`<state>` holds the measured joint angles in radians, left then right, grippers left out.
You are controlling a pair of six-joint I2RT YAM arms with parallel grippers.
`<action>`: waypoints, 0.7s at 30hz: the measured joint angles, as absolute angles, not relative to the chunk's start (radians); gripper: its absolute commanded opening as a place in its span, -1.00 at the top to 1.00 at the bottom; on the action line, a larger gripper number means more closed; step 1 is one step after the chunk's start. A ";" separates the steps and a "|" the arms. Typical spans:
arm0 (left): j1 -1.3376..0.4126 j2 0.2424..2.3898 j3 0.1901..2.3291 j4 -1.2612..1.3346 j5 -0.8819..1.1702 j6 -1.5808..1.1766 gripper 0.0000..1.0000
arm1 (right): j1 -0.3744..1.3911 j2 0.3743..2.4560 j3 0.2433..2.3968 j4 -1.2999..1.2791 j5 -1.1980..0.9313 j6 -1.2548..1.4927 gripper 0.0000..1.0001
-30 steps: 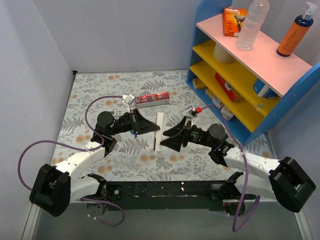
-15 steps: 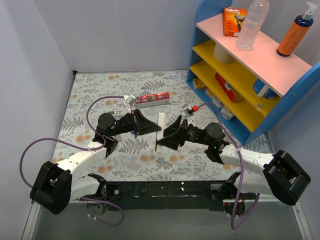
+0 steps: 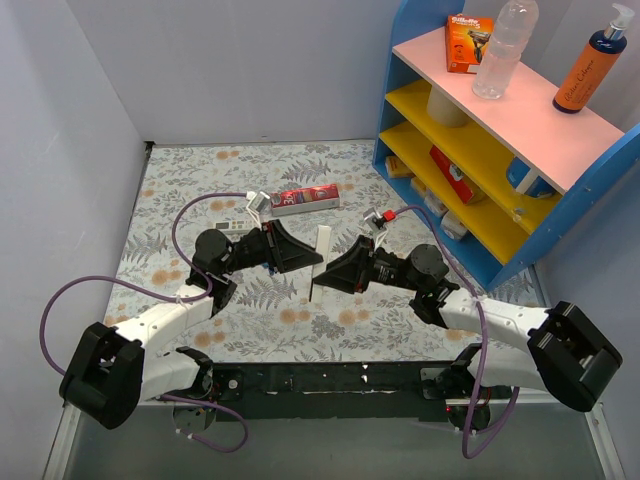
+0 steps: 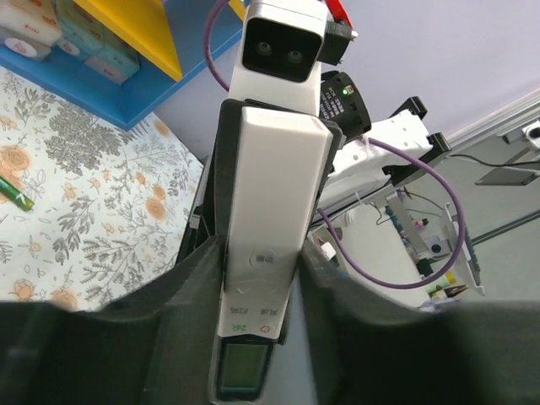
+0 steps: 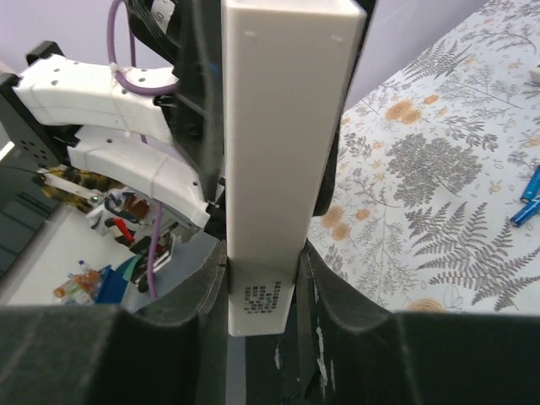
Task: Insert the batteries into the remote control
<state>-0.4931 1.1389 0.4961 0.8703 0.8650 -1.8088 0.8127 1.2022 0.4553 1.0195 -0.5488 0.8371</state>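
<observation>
- My left gripper (image 4: 261, 255) pinches the remote (image 4: 272, 181) by its long edges, its button face towards that wrist camera.
- My right gripper (image 5: 261, 258) clamps the same remote, plain back showing.
- The remote hangs between both arms, off the mat (image 3: 200, 180).
- A green battery (image 4: 17, 194) and blue batteries (image 5: 525, 209) lie on the mat.

White remote control (image 4: 272, 202), black fingers (image 4: 105, 342)
Grey fern-and-orange-blossom print on the surface (image 3: 200, 170); one green battery (image 4: 15, 192), blue batteries (image 5: 523, 213); red carton (image 3: 305, 198); blue, yellow and pink shelf (image 3: 520, 115)
</observation>
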 measured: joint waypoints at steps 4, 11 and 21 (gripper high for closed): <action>-0.493 1.137 0.496 0.805 0.847 -1.777 -0.78 | 0.814 1.175 0.456 0.948 -0.538 0.780 0.97; -0.493 1.094 0.553 0.471 0.736 -1.609 -0.96 | 0.814 1.117 0.497 0.665 -0.467 0.629 0.97; -0.493 0.940 0.604 0.171 0.553 -1.414 -0.96 | 0.822 1.139 0.715 0.049 -0.181 0.378 0.97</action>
